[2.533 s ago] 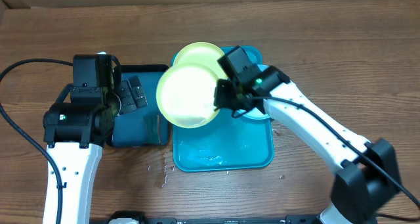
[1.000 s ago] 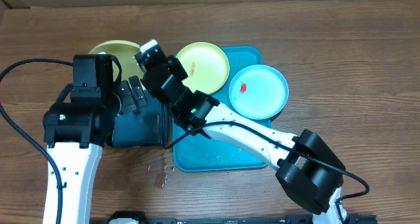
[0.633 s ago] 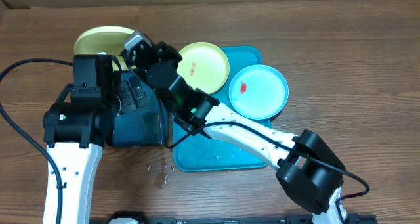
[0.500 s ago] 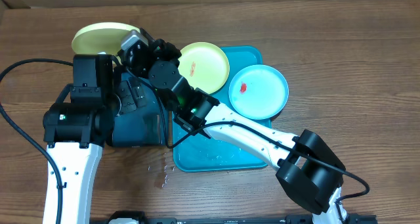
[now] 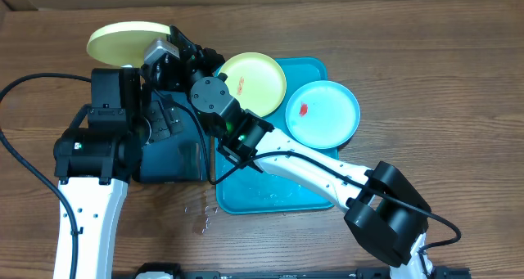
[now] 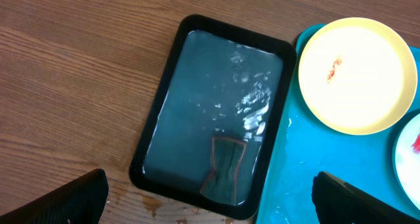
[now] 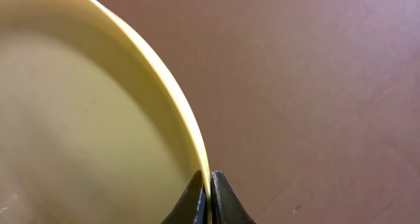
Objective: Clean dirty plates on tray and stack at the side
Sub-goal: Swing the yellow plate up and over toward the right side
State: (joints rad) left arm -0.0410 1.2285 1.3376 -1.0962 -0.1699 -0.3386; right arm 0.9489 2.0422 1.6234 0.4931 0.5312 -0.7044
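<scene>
A yellow plate (image 5: 123, 42) is pinched at its rim by the right gripper (image 5: 166, 40), over the bench (image 5: 409, 50). The left gripper (image 6: 209, 184) is spread wide, empty. A blue plate (image 5: 322, 113) is seen on the teal tray (image 5: 278, 193)

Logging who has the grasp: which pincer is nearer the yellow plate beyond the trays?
Right. The right pincer grips the yellow plate by its rim; the left pincer hangs open over the dark tray, apart from it.
</scene>
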